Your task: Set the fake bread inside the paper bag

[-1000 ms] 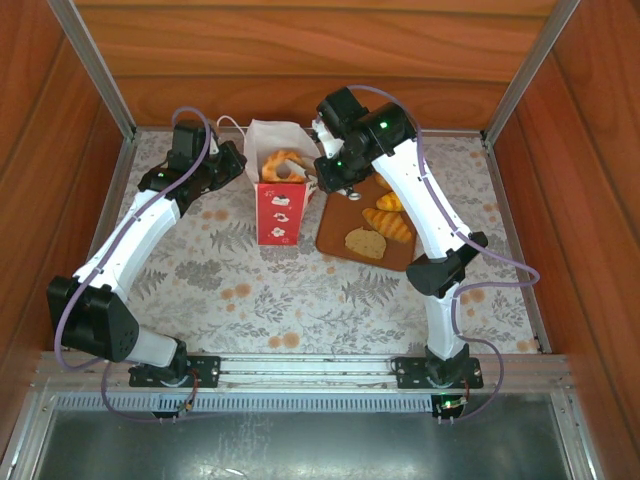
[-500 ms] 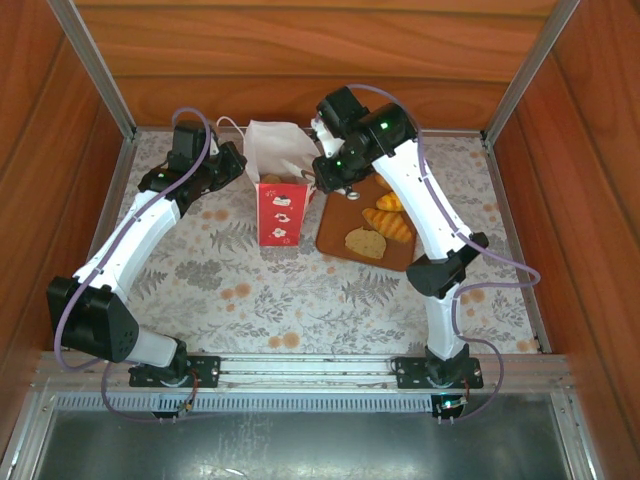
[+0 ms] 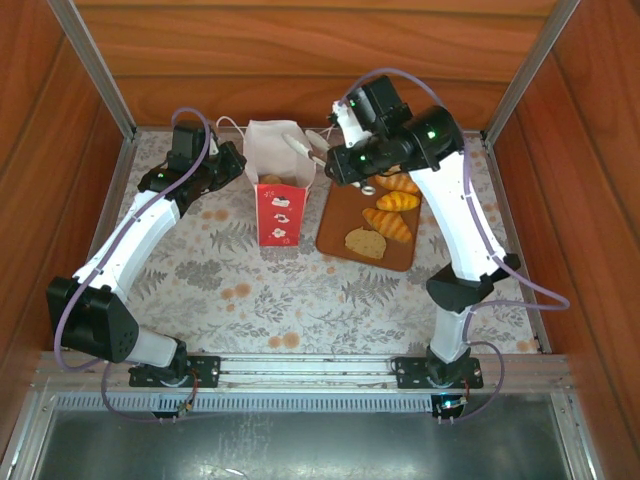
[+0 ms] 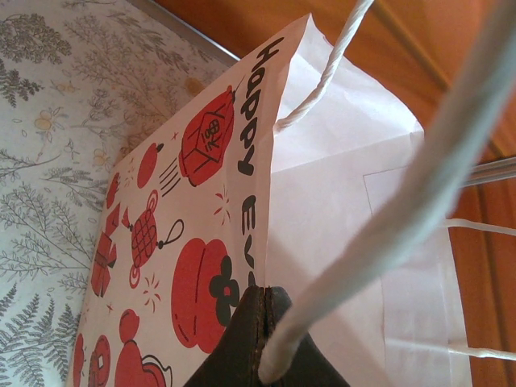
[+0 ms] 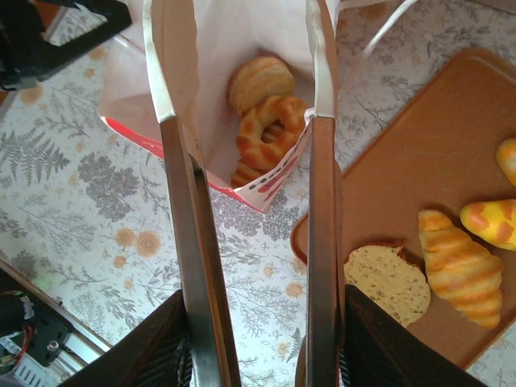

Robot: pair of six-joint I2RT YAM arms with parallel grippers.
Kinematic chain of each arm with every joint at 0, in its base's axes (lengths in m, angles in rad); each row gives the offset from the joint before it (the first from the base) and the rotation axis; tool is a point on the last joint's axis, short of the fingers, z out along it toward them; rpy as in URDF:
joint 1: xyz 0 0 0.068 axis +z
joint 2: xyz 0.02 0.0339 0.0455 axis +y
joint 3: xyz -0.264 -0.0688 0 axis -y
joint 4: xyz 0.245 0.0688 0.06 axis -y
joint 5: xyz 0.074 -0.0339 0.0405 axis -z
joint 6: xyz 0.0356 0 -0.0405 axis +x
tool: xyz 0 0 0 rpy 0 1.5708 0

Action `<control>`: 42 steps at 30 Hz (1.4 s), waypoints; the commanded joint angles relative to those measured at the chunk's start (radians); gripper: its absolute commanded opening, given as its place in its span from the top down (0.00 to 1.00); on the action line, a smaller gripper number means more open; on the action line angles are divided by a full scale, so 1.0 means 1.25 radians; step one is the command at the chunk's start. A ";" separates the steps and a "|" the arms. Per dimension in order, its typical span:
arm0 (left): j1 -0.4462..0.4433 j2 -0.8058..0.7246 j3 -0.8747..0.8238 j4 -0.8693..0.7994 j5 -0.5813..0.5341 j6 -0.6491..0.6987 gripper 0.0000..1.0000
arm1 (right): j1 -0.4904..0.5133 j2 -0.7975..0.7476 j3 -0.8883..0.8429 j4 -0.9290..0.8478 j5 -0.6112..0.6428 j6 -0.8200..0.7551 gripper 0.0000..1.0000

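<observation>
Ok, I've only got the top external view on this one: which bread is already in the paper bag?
Observer: The right wrist view looks down into the paper bag: a ring beside a ridged roll, with a third pastry partly hidden beneath.
Operator: Is the right gripper carrying anything?
Observer: Yes. The right gripper is part open, with a pair of tongs between its fingers.
Operator: And how does the left one hold the bag?
Observer: The left gripper is shut on a white string handle.
</observation>
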 commanded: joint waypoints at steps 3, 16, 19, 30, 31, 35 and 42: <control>-0.004 -0.005 0.005 0.002 0.001 0.021 0.99 | -0.003 -0.088 0.003 0.027 -0.018 0.038 0.52; -0.004 -0.002 0.012 0.000 0.000 0.039 0.94 | -0.096 -0.275 -0.125 0.011 0.046 0.105 0.53; -0.003 -0.003 0.008 0.000 0.002 0.041 0.94 | -0.130 -0.303 -0.163 -0.029 0.087 0.115 0.54; -0.001 -0.003 0.016 0.002 -0.001 0.047 0.87 | -0.252 -0.432 -0.430 -0.035 0.128 0.117 0.54; -0.001 -0.002 0.018 0.002 -0.001 0.047 0.86 | -0.261 -0.438 -0.457 -0.027 0.125 0.108 0.54; -0.001 -0.001 0.033 0.002 0.005 0.048 0.80 | -0.287 -0.460 -0.560 0.012 0.112 0.054 0.54; 0.000 -0.023 0.033 0.002 -0.012 0.061 0.58 | -0.338 -0.451 -0.693 0.062 0.094 -0.010 0.54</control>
